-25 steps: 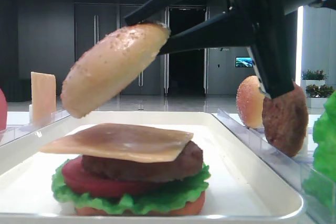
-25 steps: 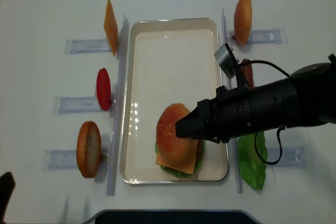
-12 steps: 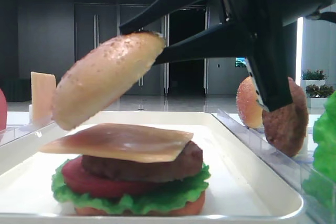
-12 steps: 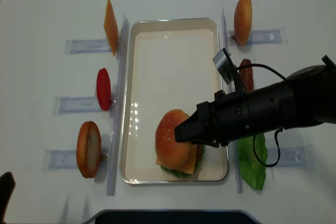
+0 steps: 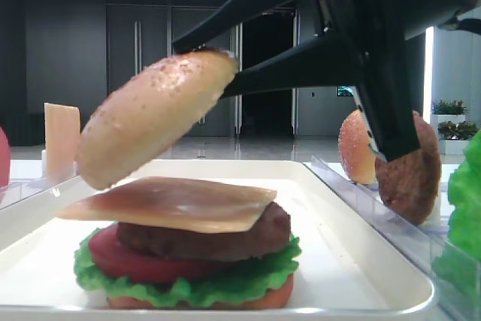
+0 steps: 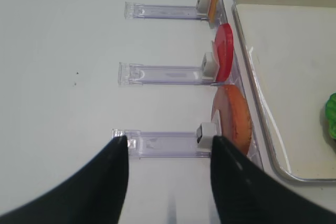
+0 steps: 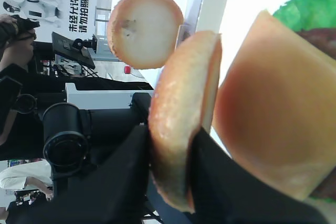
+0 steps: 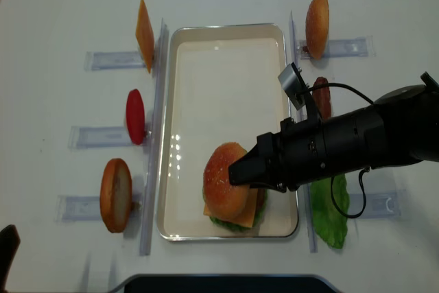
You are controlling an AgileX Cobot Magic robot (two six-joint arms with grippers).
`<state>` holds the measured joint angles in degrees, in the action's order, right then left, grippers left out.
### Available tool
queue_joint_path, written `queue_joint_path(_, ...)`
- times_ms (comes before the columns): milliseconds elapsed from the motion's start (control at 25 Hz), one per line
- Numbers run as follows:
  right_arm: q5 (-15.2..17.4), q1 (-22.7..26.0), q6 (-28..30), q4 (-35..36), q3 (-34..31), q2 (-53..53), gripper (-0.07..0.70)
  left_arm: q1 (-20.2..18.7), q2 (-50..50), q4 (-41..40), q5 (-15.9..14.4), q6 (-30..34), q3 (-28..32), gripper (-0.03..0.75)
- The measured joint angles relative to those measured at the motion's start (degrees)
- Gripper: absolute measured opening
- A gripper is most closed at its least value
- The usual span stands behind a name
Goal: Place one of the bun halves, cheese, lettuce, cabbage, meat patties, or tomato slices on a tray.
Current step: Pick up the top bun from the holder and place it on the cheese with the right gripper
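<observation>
My right gripper (image 5: 207,65) (image 7: 170,182) (image 8: 236,171) is shut on the edge of the sesame bun top (image 5: 150,114) (image 7: 178,108) (image 8: 223,176). The bun hangs tilted, its low edge just above the left side of the cheese slice (image 5: 173,204) (image 7: 273,114). That cheese tops a stack of meat patty (image 5: 203,242), tomato slice (image 5: 113,257), lettuce (image 5: 225,283) and a bottom bun at the near end of the white tray (image 5: 331,261) (image 8: 226,80). My left gripper (image 6: 169,145) is open and empty over the table, left of the tray (image 6: 283,51).
Clear racks flank the tray. On the left stand a cheese slice (image 8: 144,32), a tomato slice (image 8: 135,116) and a bun half (image 8: 115,195). On the right stand an orange bun (image 8: 316,27), a patty (image 8: 321,97) and lettuce (image 8: 333,211).
The right gripper carried the bun top down and toward the tray's near end over the stack. In the last half second it has barely moved.
</observation>
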<state>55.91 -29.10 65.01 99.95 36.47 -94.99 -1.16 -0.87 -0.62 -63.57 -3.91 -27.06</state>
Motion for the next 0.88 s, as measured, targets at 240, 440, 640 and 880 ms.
queue_joint_path(240, -0.9, 0.0, 0.0, -0.2, 0.0, 0.0, 0.26, 0.0, 0.0, 0.0, 0.0, 0.0, 0.0, 0.391)
queue_joint_path(440, -2.2, 0.0, 0.0, -1.1, 0.0, 0.0, 0.269, 0.0, 0.0, 0.0, 0.0, 0.0, 0.0, 0.391)
queue_joint_path(640, -4.0, 0.0, -0.1, -1.9, 0.0, 0.0, 0.272, 0.0, 0.0, 0.0, 0.0, 0.0, 0.0, 0.391)
queue_joint_path(880, -5.4, 0.8, -0.5, -3.0, 0.0, 0.0, 0.318, 0.0, 0.0, 0.0, 0.0, 0.0, 0.0, 0.391)
